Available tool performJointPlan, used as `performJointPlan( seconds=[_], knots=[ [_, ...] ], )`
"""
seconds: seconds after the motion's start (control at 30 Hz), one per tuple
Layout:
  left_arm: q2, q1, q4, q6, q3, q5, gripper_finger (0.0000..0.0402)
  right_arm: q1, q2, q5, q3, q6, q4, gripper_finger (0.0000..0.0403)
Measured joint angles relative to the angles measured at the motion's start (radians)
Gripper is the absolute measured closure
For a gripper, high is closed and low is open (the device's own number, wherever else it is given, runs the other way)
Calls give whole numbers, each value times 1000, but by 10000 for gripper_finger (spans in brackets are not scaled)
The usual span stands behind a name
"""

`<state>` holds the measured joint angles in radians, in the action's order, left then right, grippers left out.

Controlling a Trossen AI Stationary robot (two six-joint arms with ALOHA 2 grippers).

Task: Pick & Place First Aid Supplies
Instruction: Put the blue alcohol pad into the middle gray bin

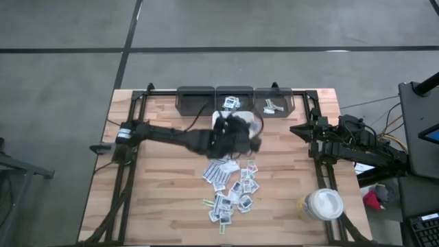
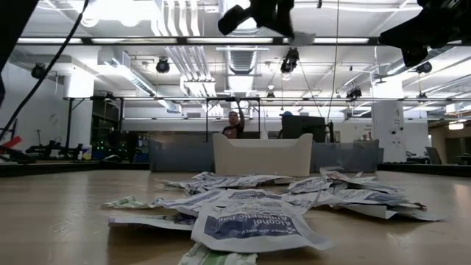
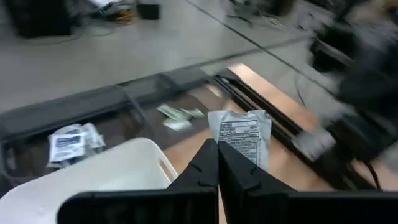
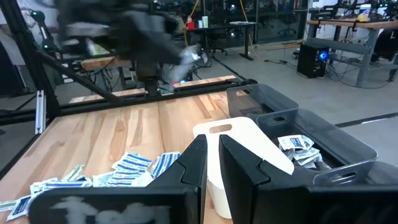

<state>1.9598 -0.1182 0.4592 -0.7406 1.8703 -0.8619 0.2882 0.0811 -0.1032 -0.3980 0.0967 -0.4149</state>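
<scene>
Wooden slatted table (image 1: 164, 185) on a grey concrete floor marked with dark lines. Black rails ran down both long sides. Along the far edge sat three dark bins (image 1: 234, 99): the middle one held several blue-printed packets, the right-hand one a few pale strips, and the left-hand one looked bare.

Left arm reached across the table middle. The left gripper (image 3: 217, 152) hung above the white tray (image 3: 99, 171), raised well off the surface, fingers pressed together on one grey packet (image 3: 241, 134) with dark print; the packet stood up past the fingertips.

The remaining first aid supplies (image 1: 230, 189) lay in a loose heap on the near half of the table, blue-striped packets overlapping, a couple of greenish strips at the edge. From table height the heap filled the foreground with the tray behind it.

Right arm was parked at the right edge. The right gripper (image 4: 212, 155) showed a narrow gap between its fingers and nothing in it. A round white-lidded jar (image 1: 321, 204) stood near the right front corner.

Room beyond: open workshop, ceiling ducts, strip lights, desks. A person (image 2: 234, 124), possibly with one arm raised, was at the far bench.
</scene>
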Motion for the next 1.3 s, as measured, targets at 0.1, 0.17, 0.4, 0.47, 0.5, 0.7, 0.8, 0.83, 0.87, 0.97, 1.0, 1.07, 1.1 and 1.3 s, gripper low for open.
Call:
performJointPlan(
  seconds=[0.1,0.17,0.4,0.47,0.5,0.7,0.8,0.83,0.87,0.97,1.0,1.07,1.1,1.3],
  knots=[
    [0,74,2,-42,-7,3,401,0,0,0,0,0,0,364],
    [1,127,3,-47,-9,22,401,0,0,0,0,0,0,364],
    [3,325,0,-39,-9,132,401,0,0,0,0,0,0,364],
    [10,379,-5,-39,-9,188,401,0,0,0,0,0,0,364],
    [13,404,-7,-39,-9,212,401,0,0,0,0,0,0,364],
    [25,508,-43,-35,-39,307,402,0,0,0,0,0,0,364],
    [50,533,-60,-35,-42,339,402,0,0,0,0,0,0,364],
    [58,537,-58,-35,-44,352,402,0,0,0,0,0,0,364],
    [65,538,-63,-35,-44,359,402,0,0,0,0,0,0,364],
    [82,536,-89,-32,-44,379,402,0,0,0,0,0,0,364],
    [87,536,-94,-30,-44,382,402,0,0,0,0,0,0,365],
    [95,536,-93,-29,-44,383,402,0,0,0,0,0,0,364],
    [101,536,-94,-30,-44,383,402,0,0,0,0,0,0,364],
    [121,542,-93,-44,-44,399,402,0,0,0,0,0,0,364]
  ],
)
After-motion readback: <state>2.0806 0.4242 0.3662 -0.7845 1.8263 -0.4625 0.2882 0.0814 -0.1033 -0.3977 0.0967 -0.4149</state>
